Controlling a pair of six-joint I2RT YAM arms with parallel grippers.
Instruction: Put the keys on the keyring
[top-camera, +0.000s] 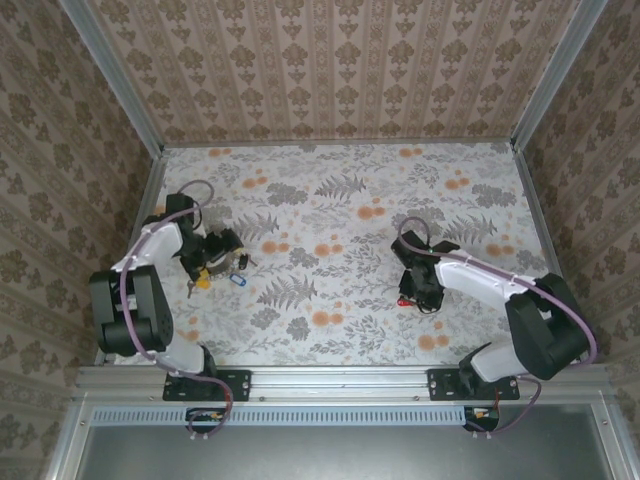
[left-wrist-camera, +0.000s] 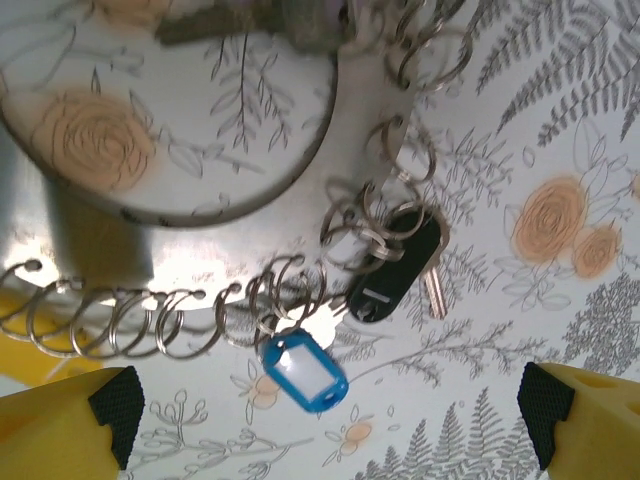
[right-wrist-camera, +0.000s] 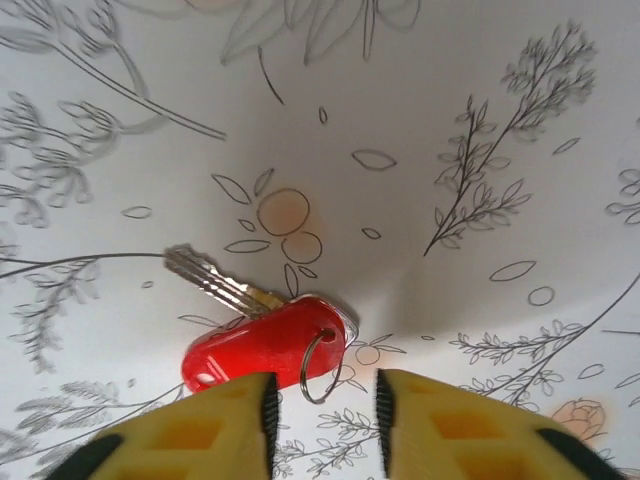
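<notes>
- The flat table, covered in a white cloth printed with grey ferns and orange flowers, takes up the middle of the top view. The two arms reach in from the lower left and lower right.
- The keyring, a large flat metal ring with small silvery wire rings along its outer edge, crosses the left wrist view from the left edge and climbs to the upper centre.
- The left gripper has its jaws spread wide, one yellow finger with a black pad in each bottom corner. The keyring lies above and between them, with nothing pinched.
- A black-headed metal key hangs on the keyring right of centre.
- A blue plastic tag with a white window hangs on the keyring at lower centre, nearest the open jaws.
- The right gripper shows two yellow fingers at the bottom edge, parted by a narrow gap that holds nothing.
- A red-headed metal key lies flat on the cloth just above that gap and to its left, well apart from the keyring. Its blade points to the upper left.
- The red key's small wire ring sits right at the mouth of the gap.
- The top view shows the two groups far apart, with the red as a mere speck. The wrist views resolve the single rings and blades.
</notes>
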